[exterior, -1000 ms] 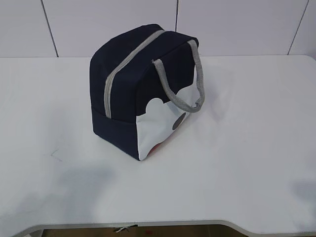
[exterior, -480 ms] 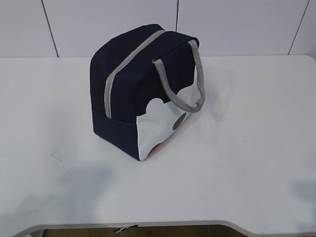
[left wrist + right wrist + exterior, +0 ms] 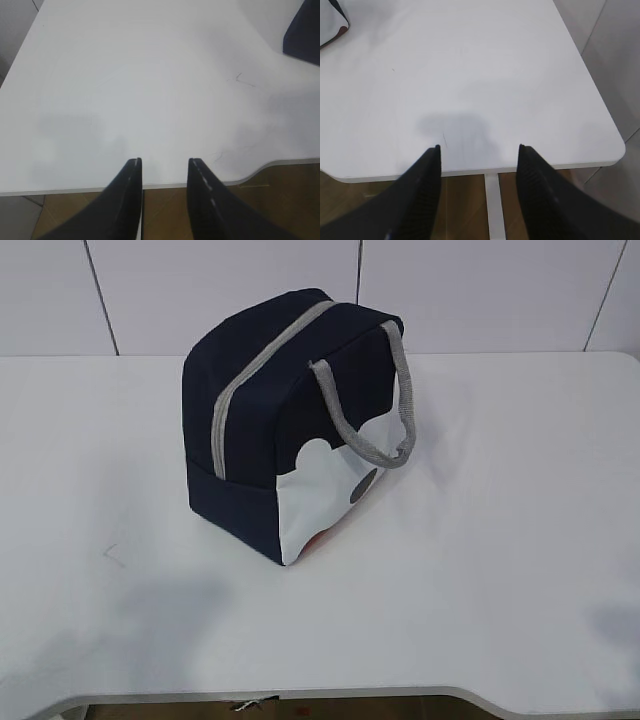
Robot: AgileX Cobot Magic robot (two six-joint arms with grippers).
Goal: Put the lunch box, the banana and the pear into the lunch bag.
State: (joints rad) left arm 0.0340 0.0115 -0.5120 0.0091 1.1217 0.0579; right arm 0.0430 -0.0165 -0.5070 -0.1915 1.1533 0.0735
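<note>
The lunch bag [image 3: 285, 430] stands upright on the table [image 3: 500, 540], left of centre, towards its back.

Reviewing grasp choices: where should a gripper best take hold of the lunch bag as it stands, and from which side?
Probably the grey strap handle on the lunch bag, approached from the right: it loops clear of the bag's side panel, leaving room for a finger behind it.

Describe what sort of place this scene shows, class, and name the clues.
Probably a robot test bench or lab: a bare white table against pale wall panels, holding only a zipped lunch bag, with brown flooring below.
</note>
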